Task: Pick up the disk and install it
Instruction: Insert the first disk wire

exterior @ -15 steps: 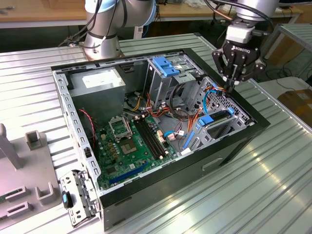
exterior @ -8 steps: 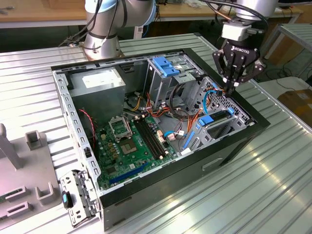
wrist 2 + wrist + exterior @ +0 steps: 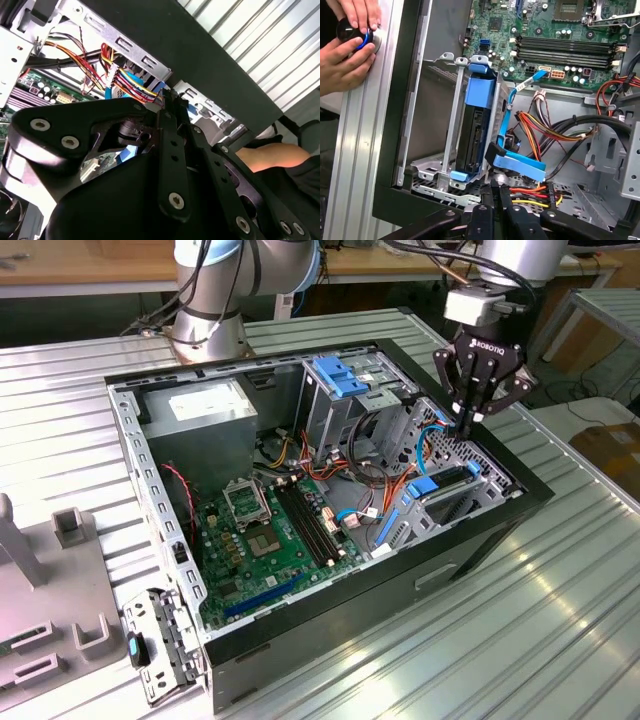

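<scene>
The disk [image 3: 472, 135] sits on edge in the metal bay at the front of the open computer case [image 3: 480, 540], its blue rails and end tabs showing. In the exterior view the disk [image 3: 447, 483] lies low in the bay near the case's front wall. My gripper [image 3: 468, 422] hangs just above that bay, fingers pointing down and nearly shut, most likely on a cable. In both wrist views the fingertips [image 3: 495, 192] [image 3: 167, 102] are close to the bay, beside a blue flat cable [image 3: 520, 167] and the red and yellow wires.
The motherboard [image 3: 275, 530] fills the case floor, with the grey power-supply box [image 3: 205, 410] and a blue-handled drive cage [image 3: 340, 375] behind. A person's hands [image 3: 347, 47] hold a black knob on the table beside the case. Grey fixtures [image 3: 50, 570] stand at the exterior view's left.
</scene>
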`<action>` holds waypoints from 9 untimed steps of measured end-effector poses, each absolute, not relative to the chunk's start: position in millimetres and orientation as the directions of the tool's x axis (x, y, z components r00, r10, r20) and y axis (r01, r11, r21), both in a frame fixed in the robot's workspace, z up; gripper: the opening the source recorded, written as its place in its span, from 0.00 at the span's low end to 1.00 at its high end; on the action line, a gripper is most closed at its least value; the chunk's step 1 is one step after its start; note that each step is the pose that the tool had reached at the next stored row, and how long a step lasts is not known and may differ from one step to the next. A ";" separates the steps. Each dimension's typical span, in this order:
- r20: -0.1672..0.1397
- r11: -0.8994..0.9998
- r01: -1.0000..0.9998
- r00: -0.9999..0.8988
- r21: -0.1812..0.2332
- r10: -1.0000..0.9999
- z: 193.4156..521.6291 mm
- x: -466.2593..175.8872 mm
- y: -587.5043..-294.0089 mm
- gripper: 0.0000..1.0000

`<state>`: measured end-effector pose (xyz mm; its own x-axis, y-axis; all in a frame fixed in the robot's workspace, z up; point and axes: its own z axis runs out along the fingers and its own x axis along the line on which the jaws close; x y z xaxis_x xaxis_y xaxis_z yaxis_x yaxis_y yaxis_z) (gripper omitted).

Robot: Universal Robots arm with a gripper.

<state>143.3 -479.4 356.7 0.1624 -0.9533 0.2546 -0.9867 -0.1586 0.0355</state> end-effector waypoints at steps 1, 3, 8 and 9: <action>0.255 -0.158 -0.987 0.161 0.033 -0.953 358.2 142.3 -479.3 0.16; 0.255 -0.157 -0.987 0.160 0.030 -0.954 361.8 141.9 -479.3 0.16; 0.154 -0.156 -0.988 0.156 0.011 -0.976 366.1 141.6 -480.2 0.16; 0.133 -0.156 -0.988 0.155 0.008 -0.979 366.1 141.6 -481.4 0.16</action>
<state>141.6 -481.4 366.1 0.1554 -0.9789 0.1330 -0.9878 -0.1557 0.0082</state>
